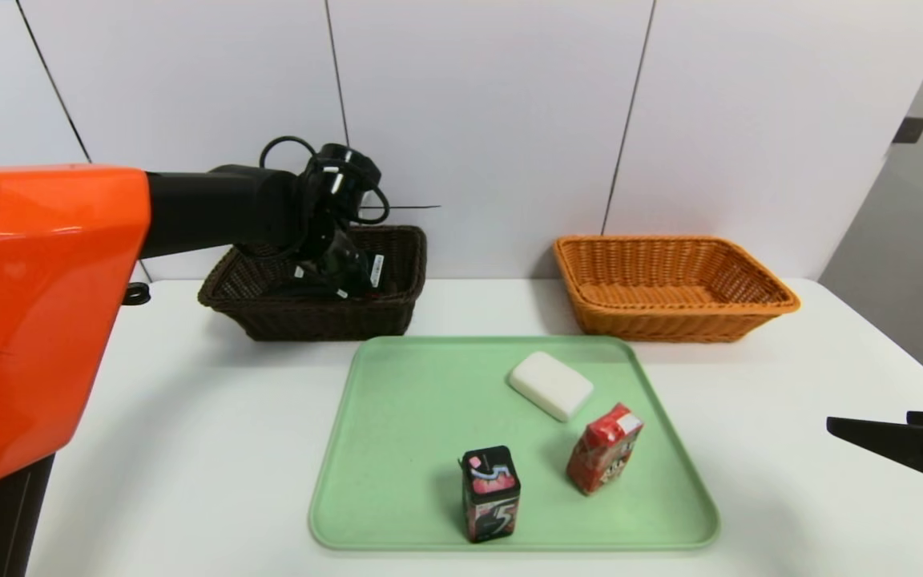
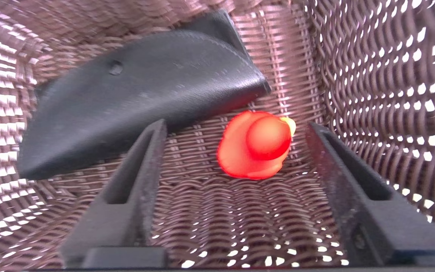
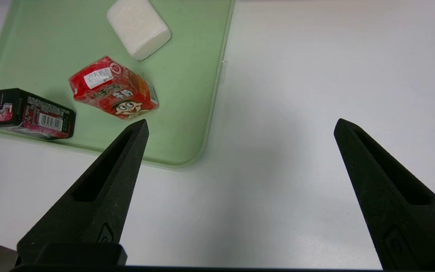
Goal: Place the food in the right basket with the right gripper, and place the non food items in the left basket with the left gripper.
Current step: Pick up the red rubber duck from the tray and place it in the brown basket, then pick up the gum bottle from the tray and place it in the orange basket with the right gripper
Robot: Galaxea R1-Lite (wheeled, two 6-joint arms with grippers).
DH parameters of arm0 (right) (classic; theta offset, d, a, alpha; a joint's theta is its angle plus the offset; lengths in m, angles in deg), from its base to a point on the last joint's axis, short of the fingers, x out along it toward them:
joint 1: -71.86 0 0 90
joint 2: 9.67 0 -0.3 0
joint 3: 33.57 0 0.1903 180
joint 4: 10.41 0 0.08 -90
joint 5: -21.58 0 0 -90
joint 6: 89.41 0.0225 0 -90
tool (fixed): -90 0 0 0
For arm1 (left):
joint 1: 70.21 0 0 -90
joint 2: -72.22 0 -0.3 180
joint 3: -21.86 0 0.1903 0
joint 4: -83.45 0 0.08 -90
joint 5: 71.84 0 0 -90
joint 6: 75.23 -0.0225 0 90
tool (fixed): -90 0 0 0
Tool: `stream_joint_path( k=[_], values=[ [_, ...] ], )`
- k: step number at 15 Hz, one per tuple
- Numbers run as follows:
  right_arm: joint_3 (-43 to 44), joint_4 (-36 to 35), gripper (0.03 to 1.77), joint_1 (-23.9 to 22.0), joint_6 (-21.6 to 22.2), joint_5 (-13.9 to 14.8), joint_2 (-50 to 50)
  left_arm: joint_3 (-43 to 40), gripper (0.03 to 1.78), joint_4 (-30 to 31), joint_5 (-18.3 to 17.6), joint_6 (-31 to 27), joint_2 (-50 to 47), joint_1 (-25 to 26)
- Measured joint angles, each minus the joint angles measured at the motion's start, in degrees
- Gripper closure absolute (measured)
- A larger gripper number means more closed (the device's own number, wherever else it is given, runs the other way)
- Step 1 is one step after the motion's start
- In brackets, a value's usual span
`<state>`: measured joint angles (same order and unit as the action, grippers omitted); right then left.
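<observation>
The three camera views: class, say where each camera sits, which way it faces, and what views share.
Head: on the head, facing forward and down at the green rectangular tray; orange-and-black left arm, right fingertips.
Left wrist: facing into the dark brown wicker basket; open left gripper.
Right wrist: facing down at tray and white table; open right gripper.
Head and right wrist share the red carton.

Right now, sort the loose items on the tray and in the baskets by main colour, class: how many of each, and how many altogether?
Black: 2, the folded pouch and the box marked 5
Red: 2, the knob-shaped piece and the carton
White: 1, the rounded block
Total: 5
</observation>
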<state>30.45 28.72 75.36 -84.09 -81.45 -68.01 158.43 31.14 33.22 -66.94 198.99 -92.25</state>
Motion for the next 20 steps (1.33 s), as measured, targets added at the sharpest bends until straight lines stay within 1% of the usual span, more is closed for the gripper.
stream_joint_path(
  k=[5,8,10,16,18,20],
  values=[
    [-0.11,0.05,0.1,-0.02,0.09,0.0,0.46,0.0,0.3,0.61,0.39,0.37,-6.01,1.29],
    [-0.15,-0.11,0.1,0.0,0.17,0.06,0.52,-0.35,0.24,-0.66,0.48,2.86,-10.37,1.62],
    [-0.15,-0.11,0.1,0.0,0.2,0.27,0.63,-0.59,0.21,-4.73,0.45,5.57,-13.35,1.15],
    [-0.26,-1.02,0.1,0.0,0.11,0.35,0.77,-1.99,0.15,-16.75,0.45,14.62,-22.03,-4.36],
    [-0.52,-1.05,0.1,0.0,-0.2,0.3,0.77,-4.0,0.14,-20.61,0.45,17.79,-24.78,-6.03],
    [0.07,-1.1,0.1,0.05,-0.3,0.02,0.61,-7.91,0.14,-22.08,0.52,20.15,-27.43,-7.56]
  ],
)
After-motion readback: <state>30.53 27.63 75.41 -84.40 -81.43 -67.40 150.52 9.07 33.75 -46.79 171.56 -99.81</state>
